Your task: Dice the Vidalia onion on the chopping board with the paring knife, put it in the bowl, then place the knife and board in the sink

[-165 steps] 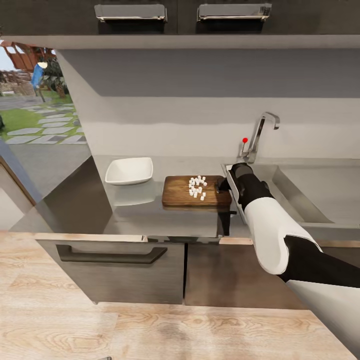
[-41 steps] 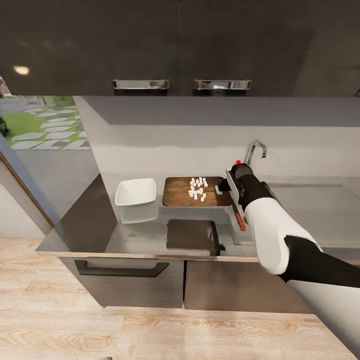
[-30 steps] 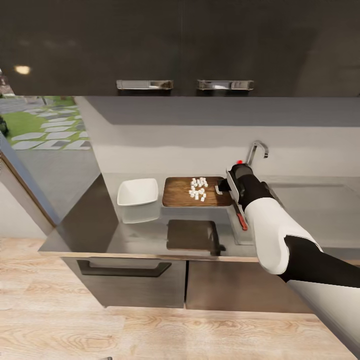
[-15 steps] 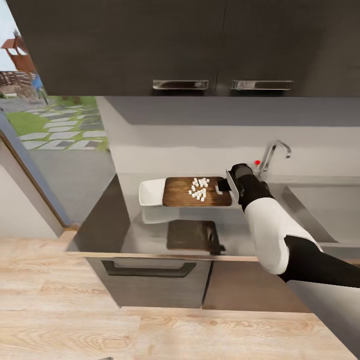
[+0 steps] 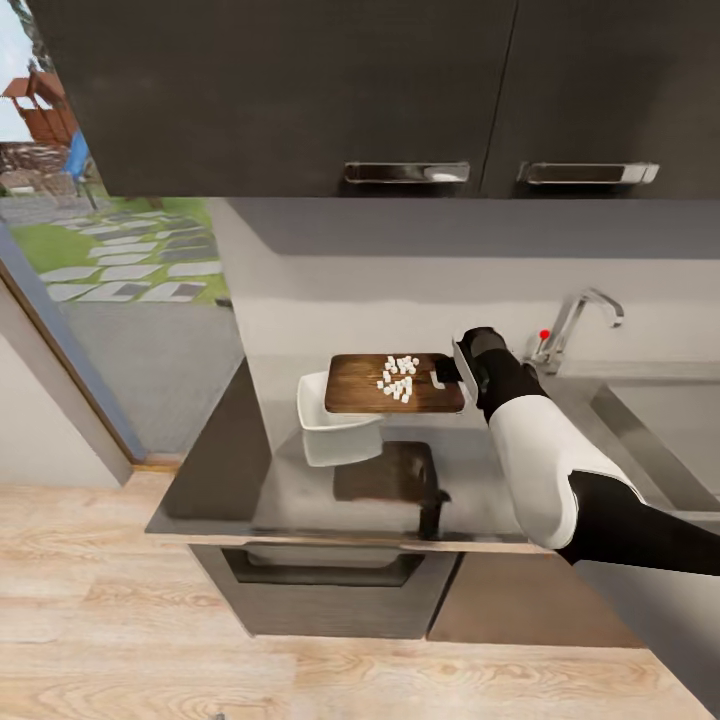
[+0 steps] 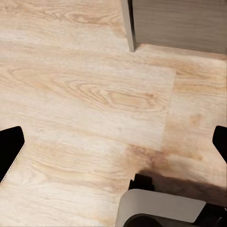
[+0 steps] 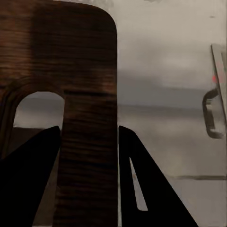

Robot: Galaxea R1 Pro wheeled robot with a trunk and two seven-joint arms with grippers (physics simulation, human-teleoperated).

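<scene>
Chopping board with diced onion now overhangs bowl

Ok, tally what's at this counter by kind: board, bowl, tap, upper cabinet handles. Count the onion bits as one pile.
chopping board: 1
bowl: 1
diced onion pile: 1
tap: 1
upper cabinet handles: 2
Total: 6
</scene>
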